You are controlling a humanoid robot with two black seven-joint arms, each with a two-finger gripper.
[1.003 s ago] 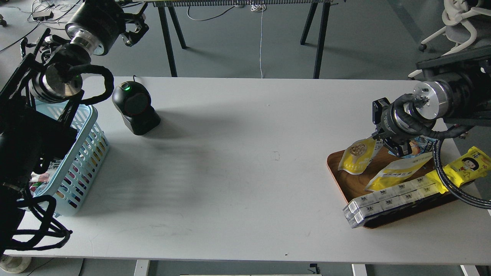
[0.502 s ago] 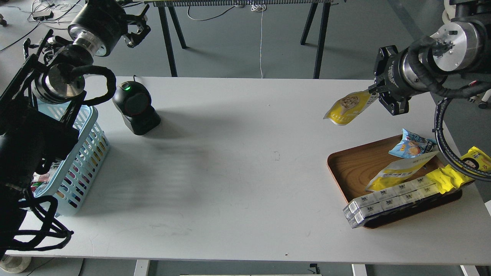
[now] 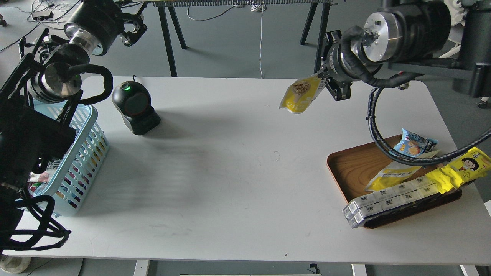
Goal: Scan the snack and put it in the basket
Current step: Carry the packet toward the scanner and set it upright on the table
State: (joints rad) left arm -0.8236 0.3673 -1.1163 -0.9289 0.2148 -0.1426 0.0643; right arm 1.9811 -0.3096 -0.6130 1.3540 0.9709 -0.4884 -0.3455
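Observation:
My right gripper (image 3: 325, 81) is shut on the top edge of the snack pouch (image 3: 301, 94), yellow with a round picture of beige balls, and holds it hanging in the air above the far middle-right of the white table. The black scanner (image 3: 135, 107) with a green light stands at the far left of the table. The light blue basket (image 3: 82, 155) sits at the left edge, partly hidden by my left arm. My left gripper (image 3: 135, 27) is raised beyond the table's far left corner, well above the basket, with its fingers apart and nothing in it.
A brown wooden tray (image 3: 351, 172) at the right front holds a small blue packet (image 3: 413, 142), a yellow and white pouch (image 3: 393, 172), a row of clear boxes (image 3: 387, 201) and a long yellow wrapper with a cartoon girl (image 3: 460, 168). Trestle legs stand behind the table.
My right gripper has lifted the snack pouch out of the tray and carried it up and left, towards the scanner. The left arm has hardly moved.

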